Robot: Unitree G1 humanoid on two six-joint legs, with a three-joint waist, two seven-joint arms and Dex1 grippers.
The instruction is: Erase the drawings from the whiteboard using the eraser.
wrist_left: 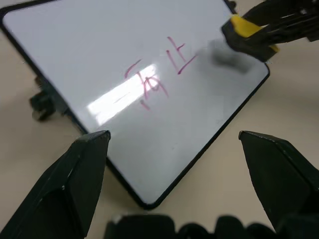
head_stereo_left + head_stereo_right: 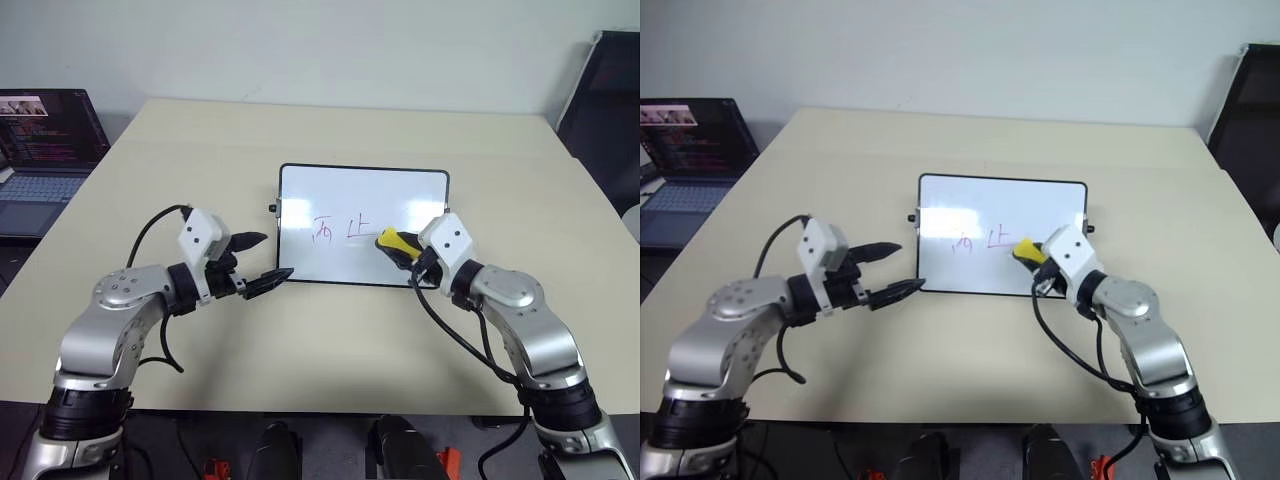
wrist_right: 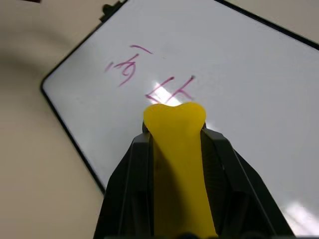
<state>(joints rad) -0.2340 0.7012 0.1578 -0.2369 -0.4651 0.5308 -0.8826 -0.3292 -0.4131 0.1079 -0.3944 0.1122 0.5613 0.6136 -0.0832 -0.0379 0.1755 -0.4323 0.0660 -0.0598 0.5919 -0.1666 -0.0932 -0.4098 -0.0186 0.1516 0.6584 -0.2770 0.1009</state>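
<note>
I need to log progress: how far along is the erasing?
Part done: the whiteboard is blank on the right gripper's side, and two drawings show. In hand: that gripper is shut on the eraser, right beside the nearer mark. Left: wiping both marks. The left gripper is open near the board's corner.

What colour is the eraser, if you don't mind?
The eraser has a bright yellow top, clearest in the right wrist view.

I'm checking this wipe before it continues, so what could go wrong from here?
The left gripper is open at the whiteboard's corner, not pinning it, so the board may slide when the eraser pushes. The right gripper holds the eraser just beside the two drawings; a short stroke could leave the farther mark.
</note>
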